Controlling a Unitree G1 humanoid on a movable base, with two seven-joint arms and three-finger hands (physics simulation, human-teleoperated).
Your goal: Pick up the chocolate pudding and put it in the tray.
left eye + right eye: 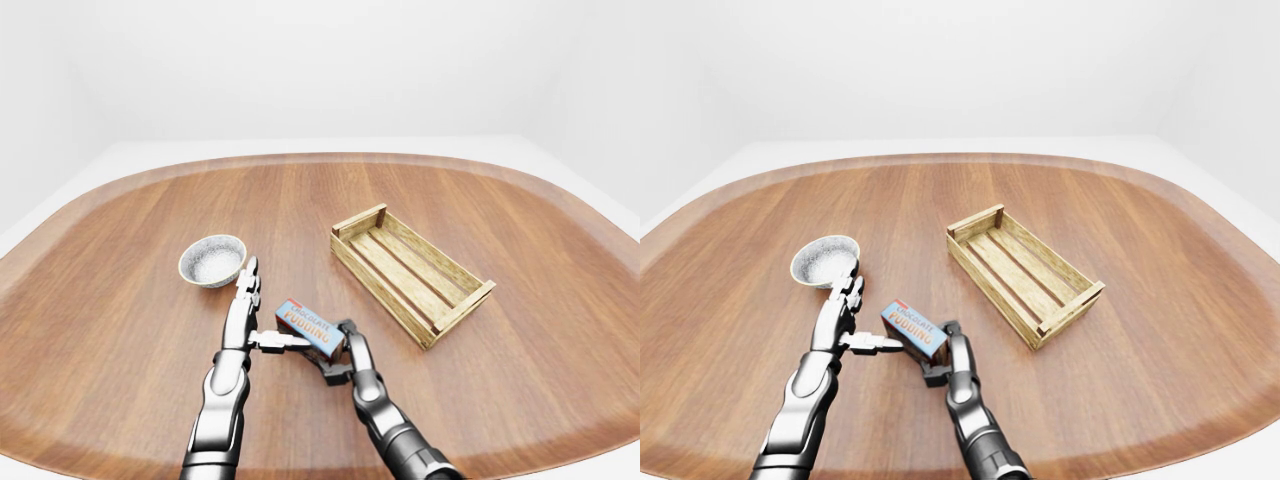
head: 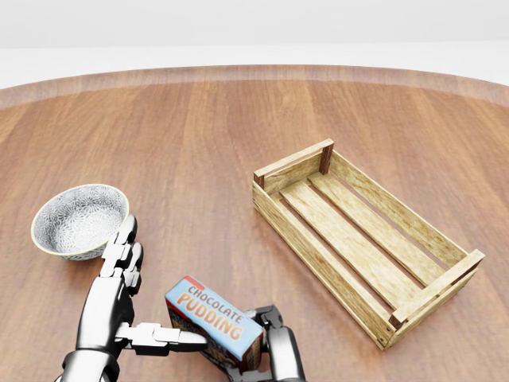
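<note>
The chocolate pudding box [image 2: 215, 318], blue and orange with white lettering, sits tilted between my two hands at the bottom of the head view. My right hand [image 2: 269, 344] comes up from below, its fingers closed round the box's right end and underside. My left hand [image 2: 139, 314] is open, with the fingers stretched straight towards the top of the view and the thumb [image 2: 171, 337] pointing sideways against the box's left end. The wooden slatted tray [image 2: 318, 263] lies empty to the right of the box, set at an angle.
A small speckled white bowl [image 2: 79, 219] stands left of the box, just beyond my left fingertips. Everything rests on a large oval wooden table [image 1: 120, 330] with a raised rim. White walls lie behind it.
</note>
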